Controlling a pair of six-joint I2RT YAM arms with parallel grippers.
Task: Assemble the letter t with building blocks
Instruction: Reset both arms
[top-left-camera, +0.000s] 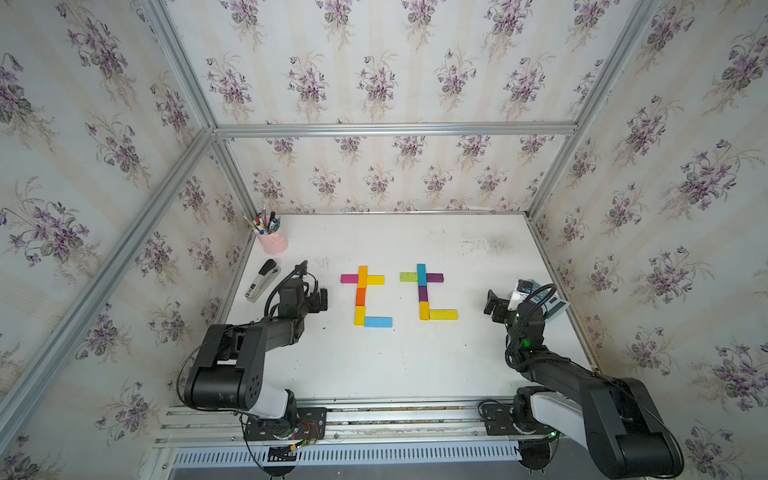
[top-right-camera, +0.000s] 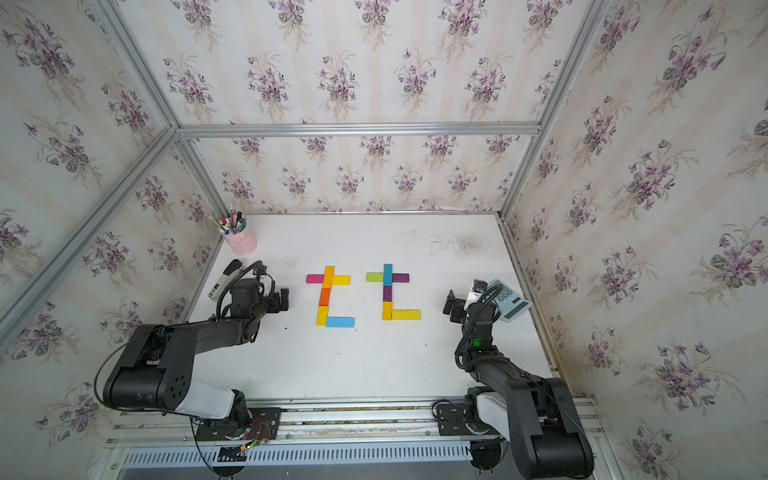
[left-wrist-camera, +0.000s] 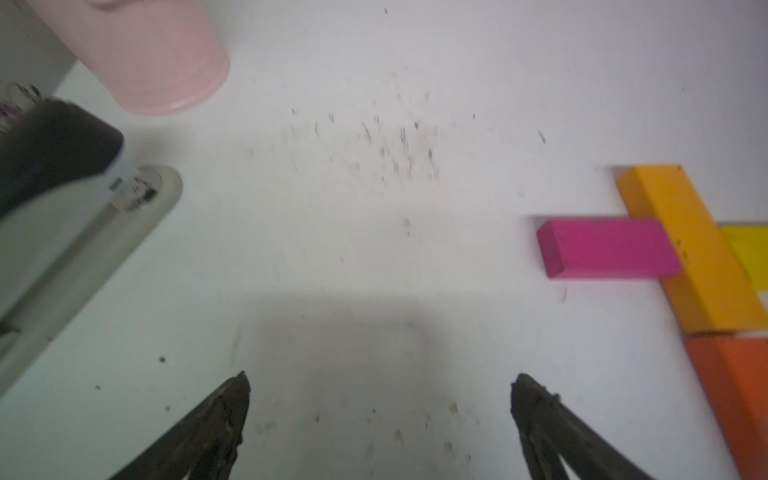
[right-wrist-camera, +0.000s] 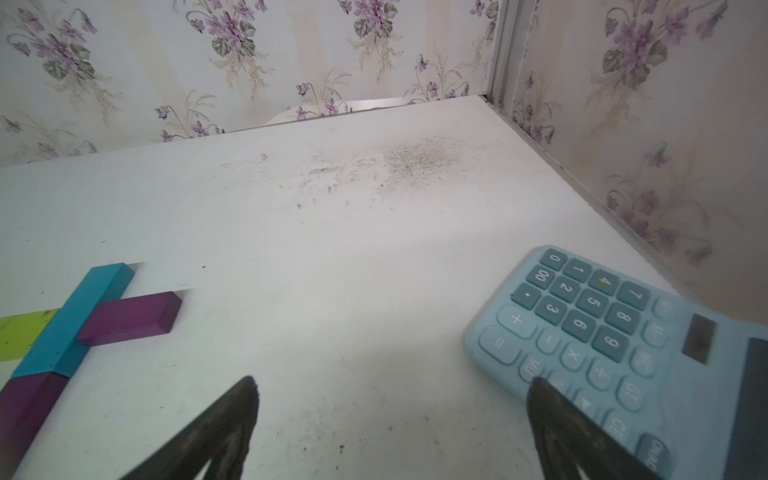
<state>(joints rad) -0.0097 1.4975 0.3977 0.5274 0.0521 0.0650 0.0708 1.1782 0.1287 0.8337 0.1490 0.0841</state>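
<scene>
Holding nothing, my left gripper and right gripper both stand with jaws spread wide over the table. The blocks lie flat mid-table as two lower-case letters, the left t at 3 o'clock of my left gripper and the right t at 9 o'clock of my right. Both letters look finished to me, so the danger now is undoing them. The pieces only butt together loose, and the magenta block pokes out toward my left gripper; a low swing toward 3 o'clock would shove it and skew the crossbar. The purple block at the end of the other crossbar is exposed the same way. The calculator sits just at 3 o'clock of my right gripper. One finger overlaps its edge in the wrist view, and I cannot tell whether they touch, so a careless turn might drag it. The stapler at 9 o'clock of my left gripper and the cup at 11 o'clock crowd that side. My right arm covers part of the calculator in both top views. The wrist views cut off the feet of both letters, and the stapler is blurred and cropped there. I cannot judge how high either gripper hangs, and any fine gaps between blocks are too small to see.
</scene>
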